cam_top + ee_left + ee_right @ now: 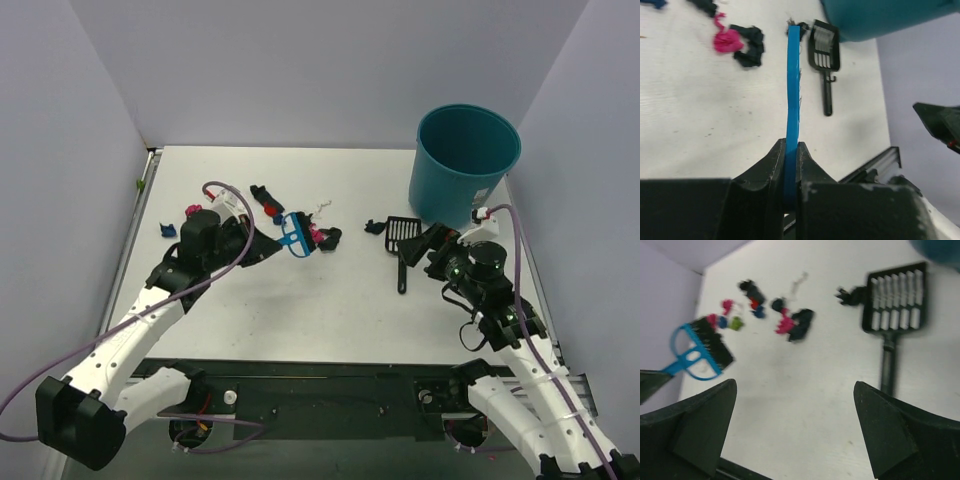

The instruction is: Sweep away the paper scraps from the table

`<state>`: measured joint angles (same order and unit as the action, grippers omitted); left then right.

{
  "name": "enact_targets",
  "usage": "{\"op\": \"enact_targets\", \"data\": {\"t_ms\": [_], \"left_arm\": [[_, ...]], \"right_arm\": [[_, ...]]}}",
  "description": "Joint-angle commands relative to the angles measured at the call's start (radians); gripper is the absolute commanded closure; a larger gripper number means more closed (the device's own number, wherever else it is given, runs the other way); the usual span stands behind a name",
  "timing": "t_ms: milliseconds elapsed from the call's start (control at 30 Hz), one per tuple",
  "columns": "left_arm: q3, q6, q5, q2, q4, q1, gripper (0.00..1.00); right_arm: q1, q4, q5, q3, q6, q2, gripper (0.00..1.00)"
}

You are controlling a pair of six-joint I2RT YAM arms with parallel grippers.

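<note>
Paper scraps lie on the white table (pixel 330 310): a pink and black clump (pixel 322 237), black and red bits (pixel 266 200), pink (pixel 190 210) and blue (pixel 168 229) bits at the left, and a black bit (pixel 373 226) by the scoop. My left gripper (pixel 266 246) is shut on the handle of the small blue hand brush (pixel 295 235), whose head is just left of the pink and black clump. In the left wrist view the brush (pixel 792 85) stands edge-on between the jaws, with the clump (pixel 740 44) to its left. My right gripper (pixel 437 246) is open and empty, right of the black slotted scoop (pixel 402 236). The right wrist view shows the scoop (pixel 897 297), scraps (pixel 795 322) and brush (pixel 700 350).
The teal round bin (pixel 465 160) stands at the back right, just behind my right gripper. The scoop's handle (pixel 402 278) points toward the near edge. A metal rail runs along the table's left edge (pixel 135 235). Grey walls enclose the table on three sides.
</note>
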<state>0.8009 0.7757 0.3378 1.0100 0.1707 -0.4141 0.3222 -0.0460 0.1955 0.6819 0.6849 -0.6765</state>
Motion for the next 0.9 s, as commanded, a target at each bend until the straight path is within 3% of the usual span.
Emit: {"op": "enact_targets", "data": {"t_ms": [0, 67, 167, 300, 567, 833, 867], "left_arm": [[0.118, -0.131, -0.227, 0.018, 0.233, 0.011, 1.00], [0.142, -0.171, -0.238, 0.033, 0.262, 0.017, 1.00], [0.152, -0.173, -0.241, 0.030, 0.270, 0.029, 1.00], [0.118, -0.159, -0.212, -0.010, 0.230, 0.046, 1.00], [0.188, -0.207, -0.229, -0.039, 0.372, 0.087, 1.00], [0.288, -0.323, -0.423, -0.053, 0.556, 0.095, 1.00], [0.287, -0.331, -0.428, -0.059, 0.561, 0.095, 1.00]], "right_arm": [[0.021, -0.358, -0.324, 0.008, -0.120, -0.084, 0.05], [0.058, -0.420, -0.405, 0.030, -0.130, -0.150, 0.06], [0.145, -0.442, -0.503, 0.054, -0.131, -0.253, 0.15], [0.215, -0.375, -0.567, 0.054, -0.101, -0.356, 0.21], [0.222, -0.201, -0.617, 0.056, -0.070, -0.587, 0.28], [0.210, -0.121, -0.611, 0.084, -0.056, -0.724, 0.41], [0.209, -0.115, -0.613, 0.084, -0.050, -0.733, 0.46]]}}
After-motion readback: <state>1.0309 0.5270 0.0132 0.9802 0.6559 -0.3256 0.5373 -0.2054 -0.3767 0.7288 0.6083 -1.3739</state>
